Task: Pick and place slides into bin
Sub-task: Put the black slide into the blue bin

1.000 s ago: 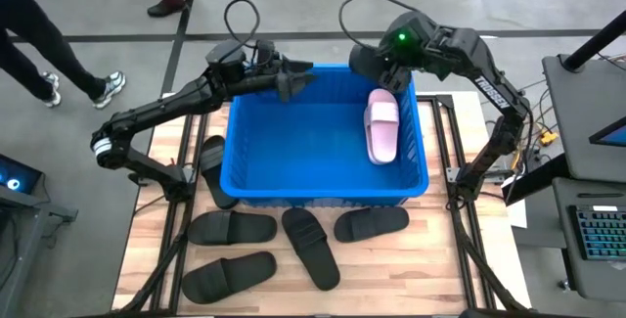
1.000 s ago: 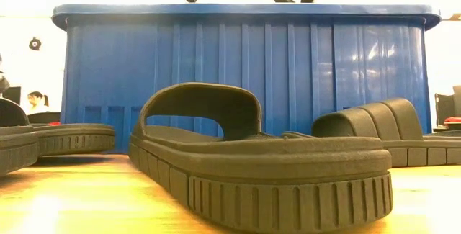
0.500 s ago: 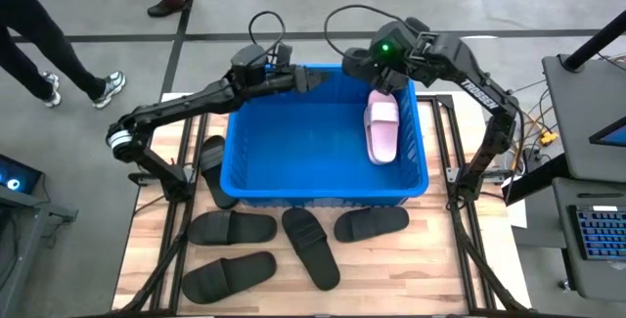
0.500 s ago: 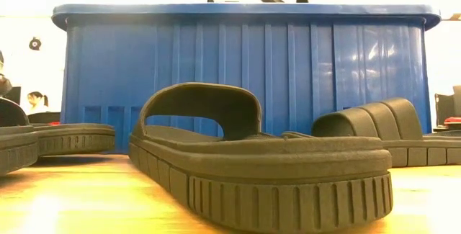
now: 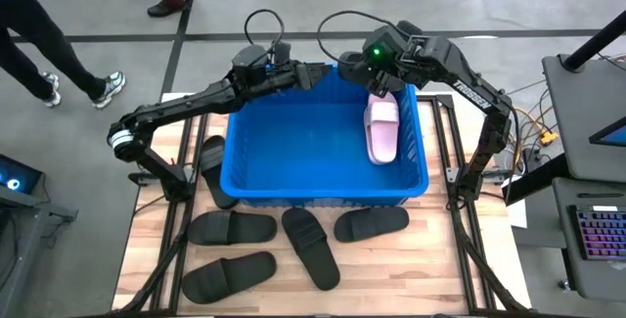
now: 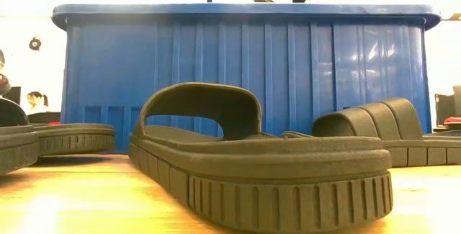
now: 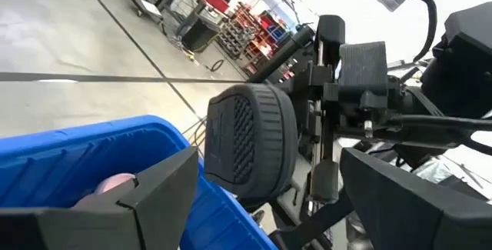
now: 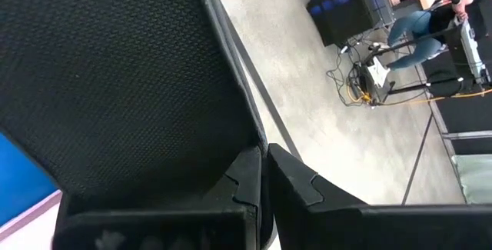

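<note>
Held slide: matte black rubber slide (image 7: 244,148), pinched in the right gripper (image 5: 358,63) over the far rim of the bright blue ribbed plastic bin (image 5: 245,176).
Wrist views: right wrist shows fingers clamped on the textured sole (image 8: 115,73); the high view hides this.
Left gripper (image 5: 315,71): spread, facing the slide.
Change: right gripper has carried the slide toward the left one.

Right pincer (image 5: 354,67) carrying black slide (image 5: 349,63) leftward along bin (image 5: 245,166) far rim, left pincer (image 5: 315,73) advanced toward it

Left gripper (image 5: 315,71) open, right gripper (image 5: 364,75) clamped
</note>
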